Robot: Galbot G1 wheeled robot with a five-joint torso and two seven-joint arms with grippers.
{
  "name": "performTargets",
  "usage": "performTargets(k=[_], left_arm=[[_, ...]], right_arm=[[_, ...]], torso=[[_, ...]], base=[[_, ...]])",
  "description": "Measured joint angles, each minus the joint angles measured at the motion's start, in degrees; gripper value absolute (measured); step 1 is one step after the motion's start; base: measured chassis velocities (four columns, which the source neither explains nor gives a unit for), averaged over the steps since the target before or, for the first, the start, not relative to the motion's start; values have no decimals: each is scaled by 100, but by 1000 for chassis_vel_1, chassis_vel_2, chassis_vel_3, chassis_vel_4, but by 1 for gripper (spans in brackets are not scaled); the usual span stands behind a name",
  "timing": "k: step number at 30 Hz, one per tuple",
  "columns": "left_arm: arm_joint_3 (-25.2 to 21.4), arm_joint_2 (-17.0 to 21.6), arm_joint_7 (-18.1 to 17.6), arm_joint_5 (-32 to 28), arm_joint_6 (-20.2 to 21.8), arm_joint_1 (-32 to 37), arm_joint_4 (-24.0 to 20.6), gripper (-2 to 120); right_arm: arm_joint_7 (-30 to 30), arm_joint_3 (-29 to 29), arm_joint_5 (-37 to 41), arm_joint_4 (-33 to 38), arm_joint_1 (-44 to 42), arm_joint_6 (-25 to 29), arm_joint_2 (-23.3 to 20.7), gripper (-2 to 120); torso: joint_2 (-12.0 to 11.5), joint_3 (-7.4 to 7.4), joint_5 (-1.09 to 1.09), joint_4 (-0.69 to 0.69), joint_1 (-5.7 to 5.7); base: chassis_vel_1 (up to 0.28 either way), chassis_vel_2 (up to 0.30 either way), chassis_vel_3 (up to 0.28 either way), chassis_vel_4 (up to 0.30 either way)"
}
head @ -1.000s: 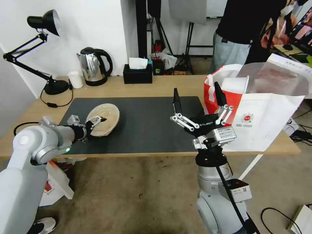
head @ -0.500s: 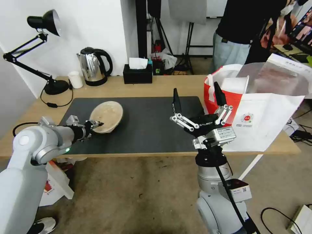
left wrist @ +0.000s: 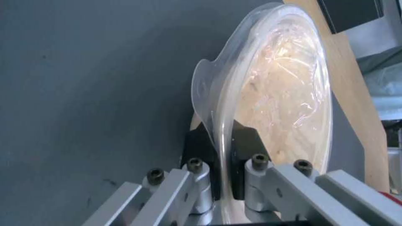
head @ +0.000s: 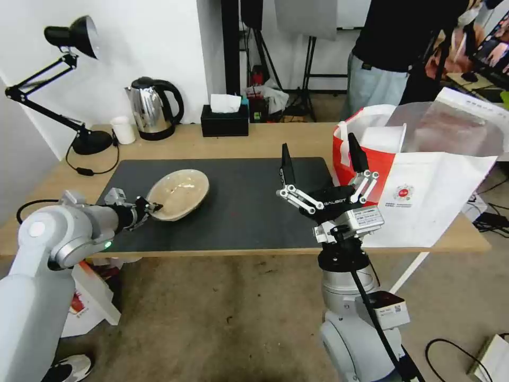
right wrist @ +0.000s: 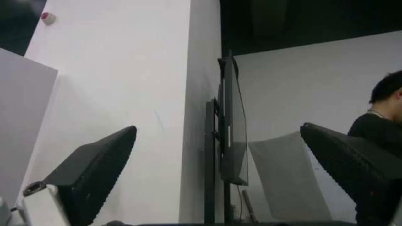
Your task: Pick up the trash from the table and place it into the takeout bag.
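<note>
Over the mat (head: pixel 244 207), my left gripper (head: pixel 151 207) pinches the lid (head: pixel 178 193) by its near rim, hollow side up, tilted. My right gripper (head: pixel 318 159) points upward, fingers spread wide, empty, beside the bag (head: pixel 424 201).

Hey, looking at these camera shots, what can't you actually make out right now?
- Takeout bag contents besides the white container at the top: head view, hidden by its front wall and foil lining.
- Whether the lid clears the mat: head view, unclear.
- Left gripper pads: left wrist view, partly covered by the lid's rim.
- Table under the right gripper: right wrist view faces upward.
</note>
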Motion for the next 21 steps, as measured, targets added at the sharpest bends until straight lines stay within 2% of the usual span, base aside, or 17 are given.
performTargets(k=[21], left_arm=[[-165,11,69,18,-156,57,-269,3]], right_arm=[[0,31,14,29,-36,8,34,100]], torso=[[0,0,0,0,0]], base=[[0,0,0,0]])
